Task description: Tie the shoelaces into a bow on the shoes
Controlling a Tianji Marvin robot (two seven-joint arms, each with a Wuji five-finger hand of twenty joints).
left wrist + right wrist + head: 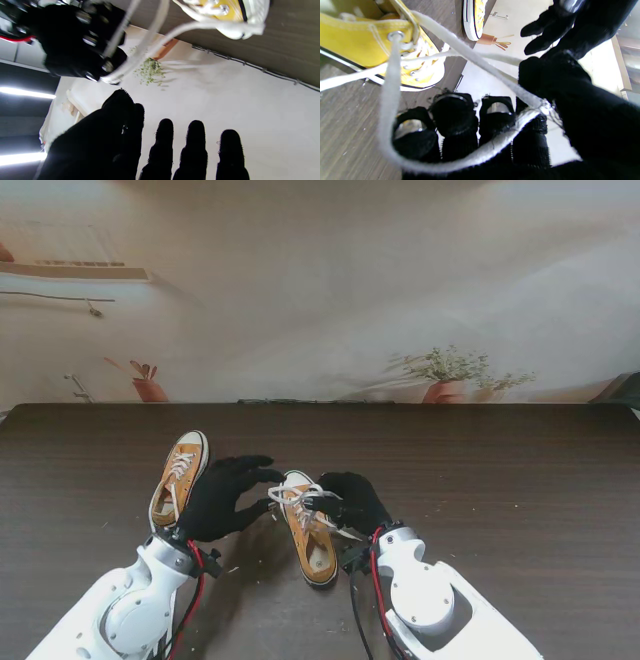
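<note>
Two yellow canvas shoes with white toe caps lie on the dark table [500, 480]. The near shoe [312, 538] sits between my hands, its white lace [292, 497] pulled up off the eyelets. My right hand [350, 500] is shut on a loop of that lace [390, 100], pinched between thumb and forefinger. My left hand [222, 495] hovers open just left of this shoe with its fingers [165, 135] spread and touching nothing. In the left wrist view, the right hand [75, 42] holds the lace strands [150, 42] in slack, curving loops.
The second shoe [178, 478] lies to the left, partly behind my left hand, its lace loose; it also shows in the right wrist view [473, 17]. A printed backdrop with potted plants [450, 375] stands along the table's far edge.
</note>
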